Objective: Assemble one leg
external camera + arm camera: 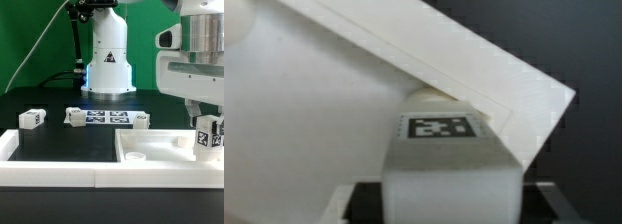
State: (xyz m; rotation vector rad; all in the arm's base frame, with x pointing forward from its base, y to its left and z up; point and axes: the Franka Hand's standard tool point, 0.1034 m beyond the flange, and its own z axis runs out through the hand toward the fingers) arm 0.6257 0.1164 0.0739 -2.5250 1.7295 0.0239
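Note:
My gripper [208, 128] is shut on a white leg [209, 137] with a square tag and holds it upright at the exterior view's right. The leg hangs over the near right corner of the large white panel [150, 152]. In the wrist view the leg [445, 150] sits between my dark fingers [367, 200]. Its far end meets the panel's raised corner rim [509, 85]. I cannot tell whether it is seated there. Three more legs lie on the black table: one [30, 118] at the left, one [75, 116] and one [140, 121] further right.
The marker board [106, 118] lies flat between two of the loose legs. The arm's white base [108, 60] stands behind it. A white rim [50, 168] runs along the table's front edge and left side.

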